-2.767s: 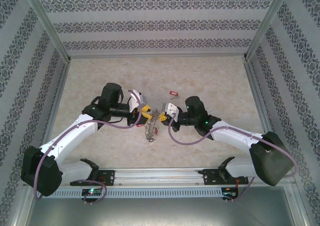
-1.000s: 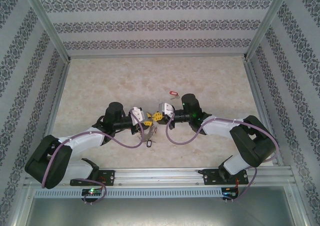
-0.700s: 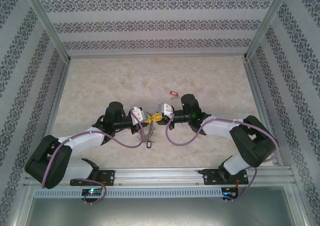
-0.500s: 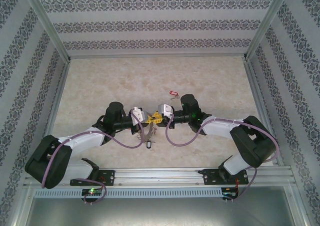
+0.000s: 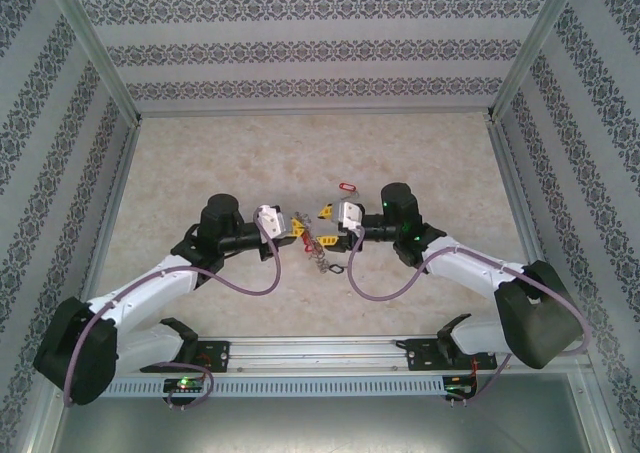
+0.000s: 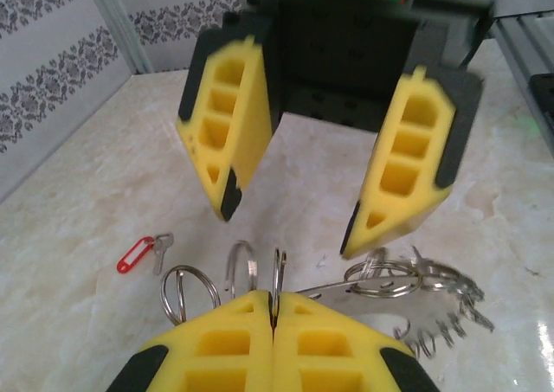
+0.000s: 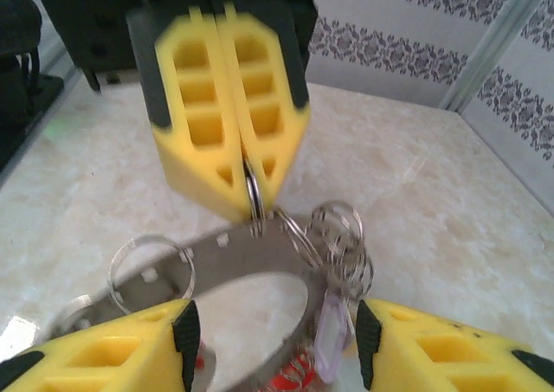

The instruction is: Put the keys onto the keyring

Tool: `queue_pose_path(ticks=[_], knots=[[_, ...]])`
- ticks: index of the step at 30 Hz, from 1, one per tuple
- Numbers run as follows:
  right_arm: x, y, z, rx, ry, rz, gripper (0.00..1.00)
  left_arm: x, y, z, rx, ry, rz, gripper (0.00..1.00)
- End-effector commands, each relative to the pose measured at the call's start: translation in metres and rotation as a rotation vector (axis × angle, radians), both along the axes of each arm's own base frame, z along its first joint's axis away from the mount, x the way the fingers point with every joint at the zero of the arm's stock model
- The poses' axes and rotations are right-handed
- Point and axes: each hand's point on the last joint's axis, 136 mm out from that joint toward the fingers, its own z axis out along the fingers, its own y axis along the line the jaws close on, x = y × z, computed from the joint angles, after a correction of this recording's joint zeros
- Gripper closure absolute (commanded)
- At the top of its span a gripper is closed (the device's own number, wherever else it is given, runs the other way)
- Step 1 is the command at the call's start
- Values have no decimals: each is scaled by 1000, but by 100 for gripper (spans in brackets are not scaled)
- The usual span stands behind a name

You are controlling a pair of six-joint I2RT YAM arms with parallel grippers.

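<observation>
We have the left tool (image 7: pixel 253 203) clamped on the keyring (image 7: pixel 251 255), the right tool (image 5: pixel 325 225) wide and empty. The keys (image 5: pixel 346 186) lie on the counter (image 5: pixel 200 153) at its 1 o'clock, nearer it than the left tool.

Cream marble with faint brown veins patterns the table (image 5: pixel 200 163), and the white walls (image 5: pixel 320 48) around it carry bands of dark floral ornament. The left gripper (image 6: pixel 273 304) and the right gripper (image 6: pixel 293 223) have bright yellow fingers backed in black, on white-and-black arms (image 5: pixel 140 288) with purple cables (image 5: pixel 276 263). The keyring (image 7: pixel 251 247) is dull grey with silver rings and a pale lilac tag (image 7: pixel 329 336); the keys (image 6: pixel 163 245) are silver, with a red tag (image 6: pixel 136 255).
</observation>
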Motion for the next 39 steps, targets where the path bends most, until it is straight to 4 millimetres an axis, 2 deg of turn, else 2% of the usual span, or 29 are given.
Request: queue_pose_path(ticks=[1,7,10,14,19,25,30,34,39], knots=[[0,0,-8,-32,-24,-12,48,-15,-7,20,-22,-39,-91,100],[2,4,6,-1,-56,15,50,-24,-8,22,-5,-34,-139,100],[-6,8,12,27,-41,62,50,-28,-9,29,-23,-37,-159,100],[-18,20,9,72,14,130,50,-30,-10,31,-27,-41,-176,100],[-2,18,15,121,70,44,50,-39,-10,30,-22,-46,-217,100],[8,9,34,177,146,23,50,-46,-9,34,3,-52,-235,100],[24,6,33,198,260,-40,51,-49,-11,36,0,-50,-251,100],[-1,6,23,142,192,56,50,-48,-12,39,-14,-37,-245,100],[-22,-9,19,119,102,80,47,-50,-13,47,-35,-23,-255,100]])
